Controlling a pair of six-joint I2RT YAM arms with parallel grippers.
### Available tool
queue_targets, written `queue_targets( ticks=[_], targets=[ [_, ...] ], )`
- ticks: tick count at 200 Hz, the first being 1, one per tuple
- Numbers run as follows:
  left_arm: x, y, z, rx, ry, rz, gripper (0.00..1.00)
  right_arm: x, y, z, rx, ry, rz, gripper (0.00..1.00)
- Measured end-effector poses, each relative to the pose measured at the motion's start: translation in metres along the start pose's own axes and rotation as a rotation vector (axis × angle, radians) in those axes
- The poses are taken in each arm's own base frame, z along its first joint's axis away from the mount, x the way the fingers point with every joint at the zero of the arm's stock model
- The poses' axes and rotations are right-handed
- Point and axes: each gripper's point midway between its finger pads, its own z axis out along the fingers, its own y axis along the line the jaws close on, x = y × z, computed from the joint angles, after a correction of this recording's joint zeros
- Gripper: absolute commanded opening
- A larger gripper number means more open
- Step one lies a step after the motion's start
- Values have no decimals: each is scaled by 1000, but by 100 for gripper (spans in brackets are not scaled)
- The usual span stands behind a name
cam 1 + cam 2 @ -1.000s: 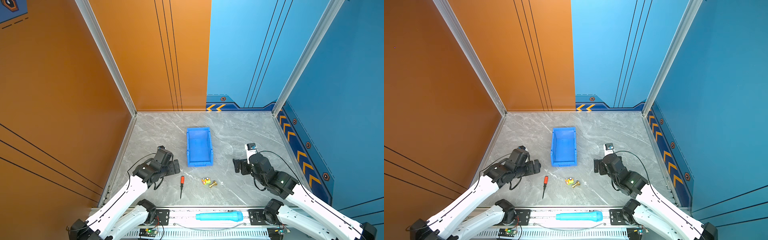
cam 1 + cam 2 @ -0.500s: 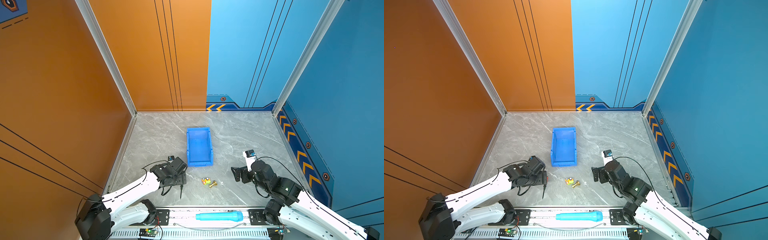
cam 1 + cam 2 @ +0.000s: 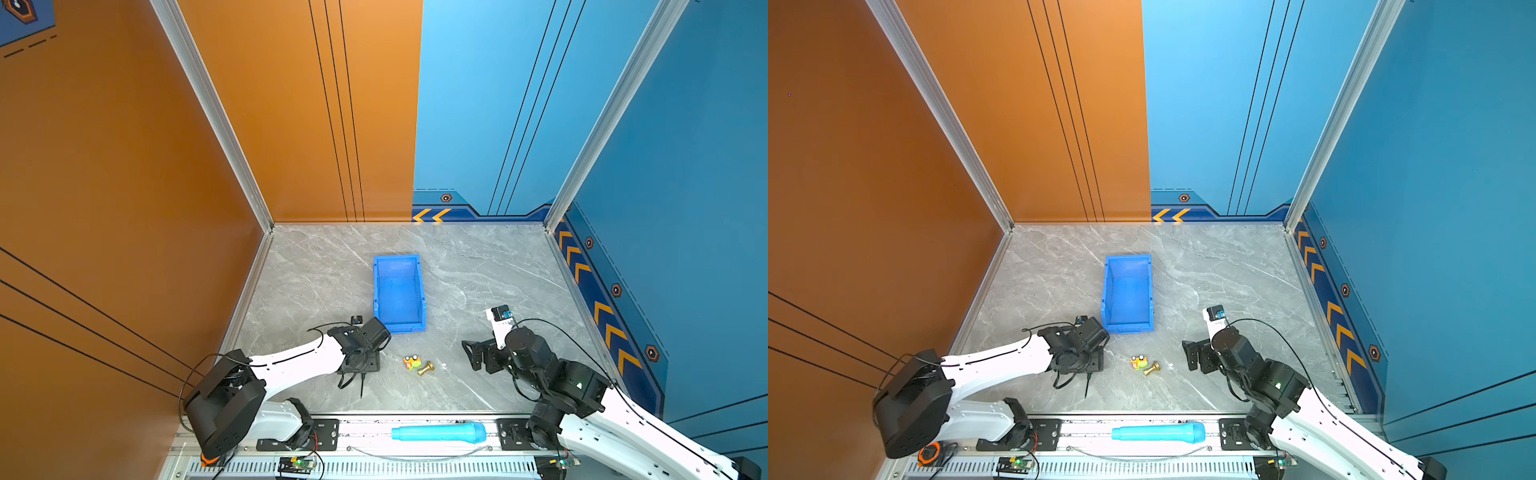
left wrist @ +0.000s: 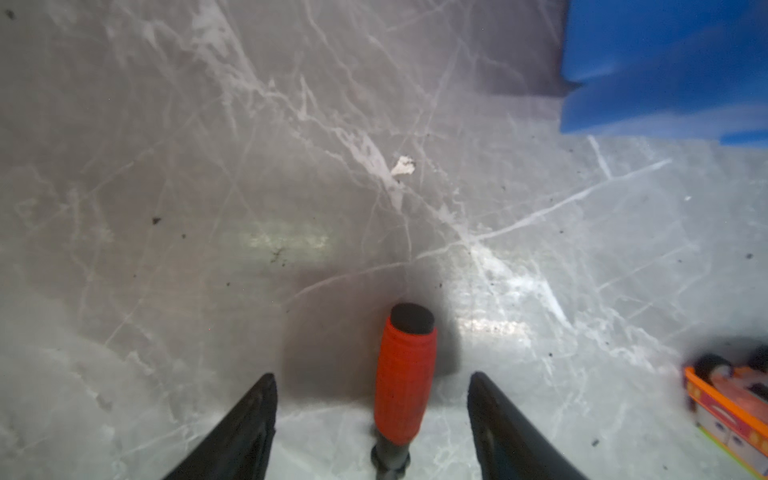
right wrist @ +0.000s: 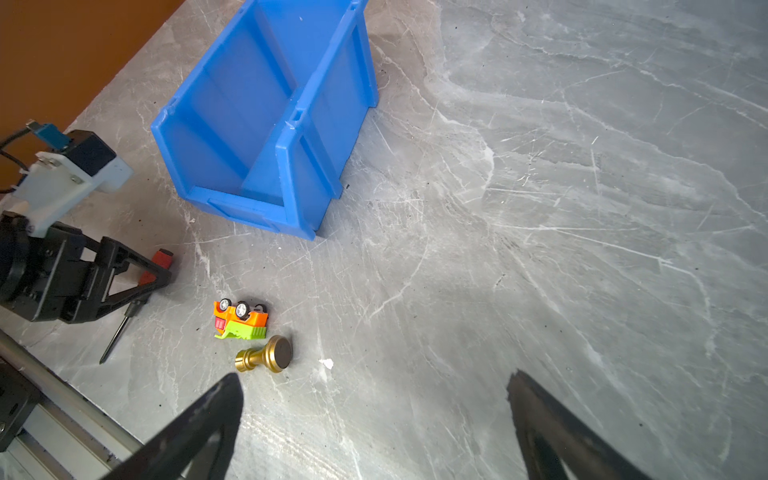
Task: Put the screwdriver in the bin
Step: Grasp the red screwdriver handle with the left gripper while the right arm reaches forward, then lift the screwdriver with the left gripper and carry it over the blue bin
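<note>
The screwdriver [image 4: 405, 382] lies on the grey marble floor, its red-orange handle between the fingers of my left gripper [image 4: 372, 375]. Those jaws stand open, with a gap on each side of the handle. In both top views the left gripper [image 3: 365, 365] covers the handle and only the thin black shaft [image 3: 362, 384] shows toward the front rail. The blue bin [image 3: 376, 291] stands open-topped just behind the left gripper and holds nothing. My right gripper [image 5: 374, 376] is open over bare floor, right of the small parts.
An overturned orange and green toy car [image 3: 411, 362] and a brass fitting [image 3: 426, 368] lie between the two grippers. A cyan cylinder [image 3: 438, 432] rests on the front rail. Orange and blue walls enclose the floor.
My left arm swung right from beside the bin and came down over the screwdriver, its jaws narrowing round the handle. The right arm drew slightly toward the front.
</note>
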Motion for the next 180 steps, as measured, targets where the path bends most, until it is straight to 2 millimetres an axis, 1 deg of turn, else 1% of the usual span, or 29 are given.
queue_targets(
  ticks=[27,56,84,107,146,165,180],
  targets=[
    [-1,-3,6,-25,6,13,58,1,0,1,2,4,-2,100],
    [-4,-10,7,-22,-4,26,48,1,1,1,-4,4,-2,100],
    [-4,-13,7,-19,-9,28,39,0,12,4,-63,-6,-9,100],
    [-4,-13,7,-20,-11,24,32,0,31,5,-154,-18,-41,100],
    [-5,-14,7,-21,-11,25,19,1,76,1,-340,-39,-165,100],
    [-6,-15,7,-21,-11,30,15,4,95,-2,-403,-45,-236,100],
    [-6,-15,7,-21,-11,32,12,6,104,-2,-437,-46,-271,100]
  ],
)
